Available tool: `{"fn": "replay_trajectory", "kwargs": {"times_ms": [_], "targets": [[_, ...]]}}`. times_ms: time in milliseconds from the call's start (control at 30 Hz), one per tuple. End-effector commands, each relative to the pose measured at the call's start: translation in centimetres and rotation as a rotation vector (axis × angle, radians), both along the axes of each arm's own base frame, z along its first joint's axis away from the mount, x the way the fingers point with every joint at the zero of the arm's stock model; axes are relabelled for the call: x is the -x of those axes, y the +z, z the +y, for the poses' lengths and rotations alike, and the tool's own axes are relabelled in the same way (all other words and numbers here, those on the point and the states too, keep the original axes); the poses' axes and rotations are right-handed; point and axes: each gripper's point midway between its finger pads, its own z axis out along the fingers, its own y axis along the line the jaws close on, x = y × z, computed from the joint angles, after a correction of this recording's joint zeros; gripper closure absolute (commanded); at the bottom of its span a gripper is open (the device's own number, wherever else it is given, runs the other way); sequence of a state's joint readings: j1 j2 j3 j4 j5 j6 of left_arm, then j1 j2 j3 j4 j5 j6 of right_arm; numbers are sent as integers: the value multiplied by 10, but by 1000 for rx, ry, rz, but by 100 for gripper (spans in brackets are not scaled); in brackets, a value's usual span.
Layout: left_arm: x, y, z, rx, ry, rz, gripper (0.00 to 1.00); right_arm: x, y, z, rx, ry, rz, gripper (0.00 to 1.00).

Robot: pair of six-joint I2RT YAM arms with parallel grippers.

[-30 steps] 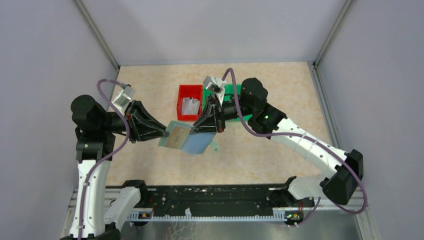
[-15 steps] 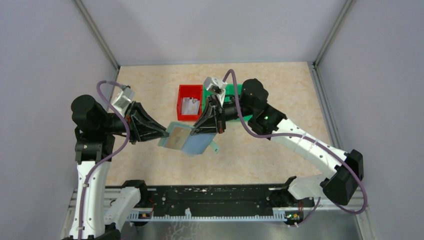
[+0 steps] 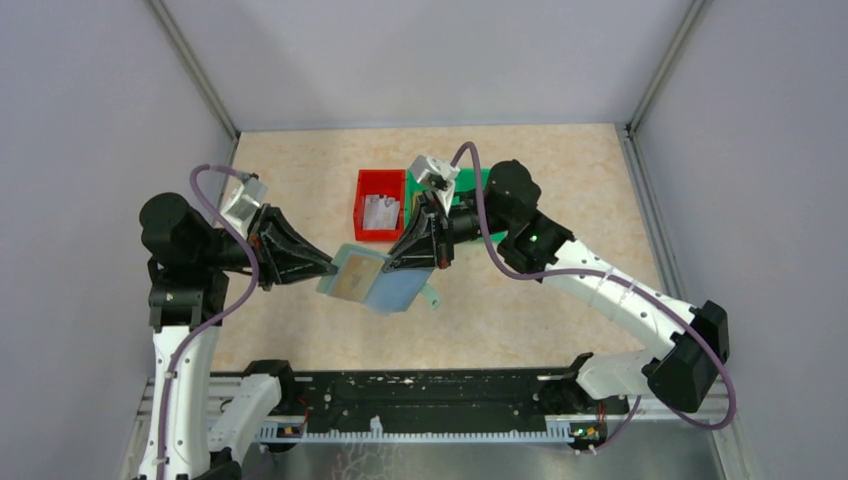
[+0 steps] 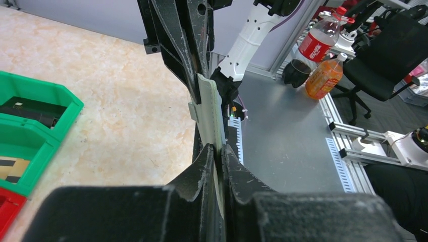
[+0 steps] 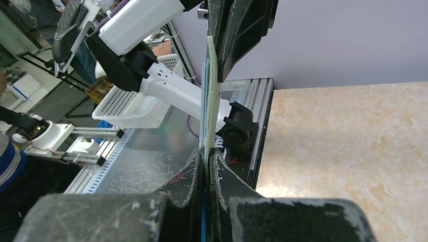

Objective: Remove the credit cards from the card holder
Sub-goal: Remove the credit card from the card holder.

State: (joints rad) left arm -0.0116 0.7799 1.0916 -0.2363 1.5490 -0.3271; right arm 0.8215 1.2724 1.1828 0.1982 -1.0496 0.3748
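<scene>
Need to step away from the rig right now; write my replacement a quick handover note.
Left gripper: shut on the card holder, left edge.
Right gripper: shut on its right half, far edge.
Holder: spread open, held above the table between the arms.
Done: holder is open.
Left: a card sits in the left pocket, not yet out; pull the cards.
</scene>
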Motion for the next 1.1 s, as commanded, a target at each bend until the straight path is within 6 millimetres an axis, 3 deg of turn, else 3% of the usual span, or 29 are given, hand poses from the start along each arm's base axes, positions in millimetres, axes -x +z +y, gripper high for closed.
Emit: {"fn": "replay_trajectory", "kwargs": {"times_ms": [0,100,233,533,633,800,967,1067], "targets": [[17,-4,0,-3,-57,-38,85,7,34,-6,-120,13,-78,100],[10,-10,0,0,-9,-29,81,5,38,-3,-140,13,-68,100],[10,-15,0,0,1,-12,68,1,42,3,-159,-1,-59,100],[7,-15,-1,3,13,-2,67,3,39,23,-183,-8,-60,100],[6,-16,-1,4,16,1,67,6,37,30,-201,-14,-79,91],[5,-14,-1,5,22,-24,76,11,42,29,-246,-1,-101,82],[3,-8,-1,7,41,-90,91,14,42,22,-246,-14,-136,67],[3,-5,-1,7,43,-113,98,6,38,15,-210,-67,-158,53]]}}
